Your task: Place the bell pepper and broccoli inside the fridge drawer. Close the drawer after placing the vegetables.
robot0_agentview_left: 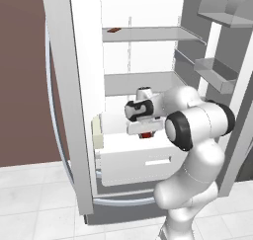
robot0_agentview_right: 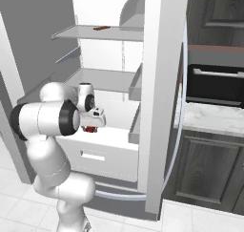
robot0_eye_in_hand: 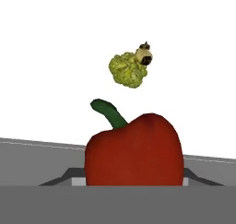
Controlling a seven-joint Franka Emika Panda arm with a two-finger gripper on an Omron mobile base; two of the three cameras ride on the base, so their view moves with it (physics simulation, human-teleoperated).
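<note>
The gripper (robot0_agentview_left: 145, 134) is clenched on the bell pepper (robot0_eye_in_hand: 134, 151), which hangs between its jaws above the fridge drawer (robot0_agentview_left: 136, 160), the wide white box pulled out at the foot of the open fridge. In the hand view the pepper stands close before the camera, green stem up, and the broccoli (robot0_eye_in_hand: 129, 68) lies beyond it on a white surface, apparently the drawer's floor. Step in hand, as judged: delivering the pepper. The next move calls for lowering it into the drawer, releasing it clear of the broccoli, then withdrawing to push the drawer front shut.
</note>
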